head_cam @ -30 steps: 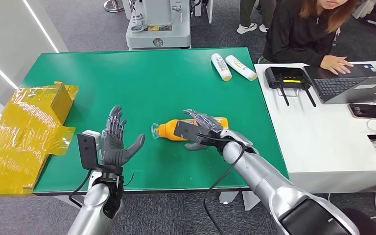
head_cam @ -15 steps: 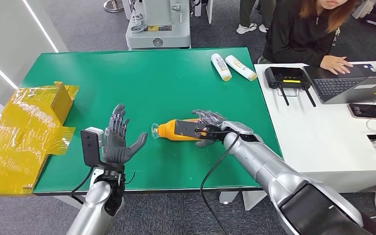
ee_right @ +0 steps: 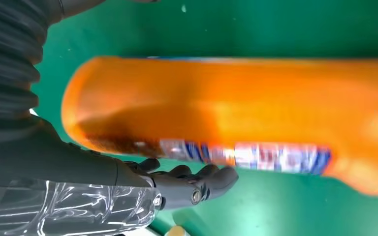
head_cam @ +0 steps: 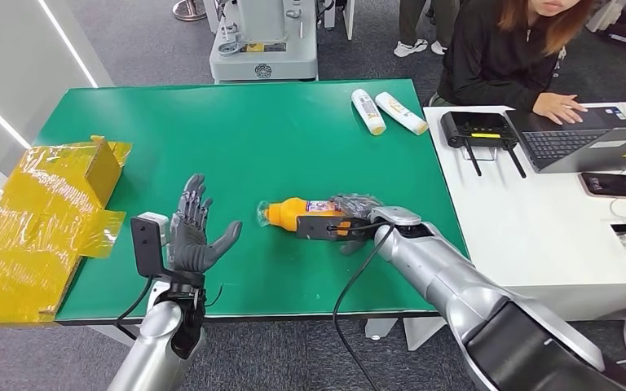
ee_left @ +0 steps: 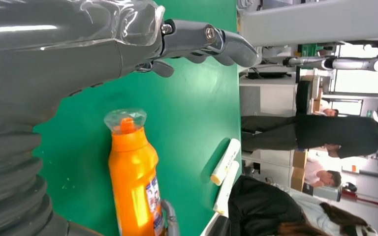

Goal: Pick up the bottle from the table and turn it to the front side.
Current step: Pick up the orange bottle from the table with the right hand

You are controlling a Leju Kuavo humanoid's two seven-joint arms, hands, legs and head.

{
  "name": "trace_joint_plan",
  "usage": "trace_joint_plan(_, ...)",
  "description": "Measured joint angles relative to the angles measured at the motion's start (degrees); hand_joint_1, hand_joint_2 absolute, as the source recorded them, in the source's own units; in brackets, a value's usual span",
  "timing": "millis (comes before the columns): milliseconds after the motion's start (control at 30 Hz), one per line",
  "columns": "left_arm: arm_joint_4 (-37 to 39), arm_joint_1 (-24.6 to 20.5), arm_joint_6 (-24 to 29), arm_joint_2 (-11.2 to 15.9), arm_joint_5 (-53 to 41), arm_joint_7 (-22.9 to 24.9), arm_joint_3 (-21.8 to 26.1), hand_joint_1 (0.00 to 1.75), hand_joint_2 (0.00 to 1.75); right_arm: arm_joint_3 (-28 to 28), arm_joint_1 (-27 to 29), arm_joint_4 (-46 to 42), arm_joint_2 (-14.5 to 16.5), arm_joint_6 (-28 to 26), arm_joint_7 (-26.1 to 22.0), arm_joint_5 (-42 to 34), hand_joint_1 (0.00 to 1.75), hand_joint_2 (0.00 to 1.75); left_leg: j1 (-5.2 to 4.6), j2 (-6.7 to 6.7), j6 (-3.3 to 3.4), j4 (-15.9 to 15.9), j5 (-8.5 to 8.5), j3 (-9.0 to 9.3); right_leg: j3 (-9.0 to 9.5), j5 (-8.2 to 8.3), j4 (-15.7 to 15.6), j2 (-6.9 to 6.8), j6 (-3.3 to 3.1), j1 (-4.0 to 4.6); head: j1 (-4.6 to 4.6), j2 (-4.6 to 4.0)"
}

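Bottle lies on its side on the green counter, cap toward the left hand, which is open and empty. The right hand is open over the base end, not yet gripping. Smooth rigid plastic, likely slippery; a mid-body hold would suit turning.

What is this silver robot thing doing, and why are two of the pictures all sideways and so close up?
It is a robot shaped like a person, with two silver arms and hands. One picture comes from a camera on its head, looking down at a green table. The sideways pictures come from cameras on its wrists, so they look turned. Its right hand is open over an orange bottle lying on its side. Its left hand is open and holds nothing. Two white tubes lie at the far edge, and yellow wrapped cardboard sits at one end. A person works at a laptop nearby.
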Motion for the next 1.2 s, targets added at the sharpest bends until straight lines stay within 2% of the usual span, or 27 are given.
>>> trace_joint_plan(400, 1.7, 0.1, 0.0, 0.3, 0.4, -1.0, 0.0, 0.00, 1.75, 4.5, 0.5, 2.1, 0.0, -1.5, 0.9, 4.2, 0.00, 1.75, 0.00, 0.01, 0.00, 0.0, 0.00, 0.00, 0.00, 0.01, 0.0, 0.01, 0.01, 0.00, -0.01, 0.01)
trace_joint_plan(533, 2.1, 0.1, 0.0, 0.4, 0.5, -1.2, 0.0, 0.00, 1.75, 5.3, 0.7, 2.2, 0.0, -2.2, 1.0, 4.6, 0.12, 1.75, 0.00, 0.01, 0.00, 0.0, 0.00, 0.01, 0.01, 0.01, 0.0, 0.01, 0.02, 0.00, 0.00, 0.01)
trace_joint_plan(667, 2.4, 0.1, 0.0, 0.4, 0.5, -1.3, 0.0, 0.00, 1.75, 5.7, 0.9, 2.4, 0.0, -3.1, 1.0, 5.3, 1.72, 1.75, 0.00, 0.02, 0.00, 0.0, 0.01, 0.02, 0.02, 0.03, 0.0, 0.02, 0.04, 0.00, -0.01, 0.00)
trace_joint_plan(800, 2.6, 0.1, 0.0, 0.4, 0.6, -1.3, 0.0, 0.00, 1.75, 6.2, 1.1, 2.4, 0.0, -4.1, 1.0, 5.5, 1.69, 1.75, 0.00, 0.02, 0.00, 0.0, 0.01, 0.03, 0.02, 0.03, 0.0, 0.02, 0.04, 0.00, -0.01, 0.00)
trace_joint_plan(1200, 2.6, 0.9, -0.3, 0.5, 0.6, -1.5, 0.0, 0.00, 1.75, 6.4, 2.8, 2.1, -1.0, -9.9, -1.2, 5.8, 1.75, 1.75, 0.00, 0.01, 0.00, 0.1, 0.01, 0.03, 0.04, 0.03, 0.0, 0.01, 0.05, 0.00, -0.01, 0.01)
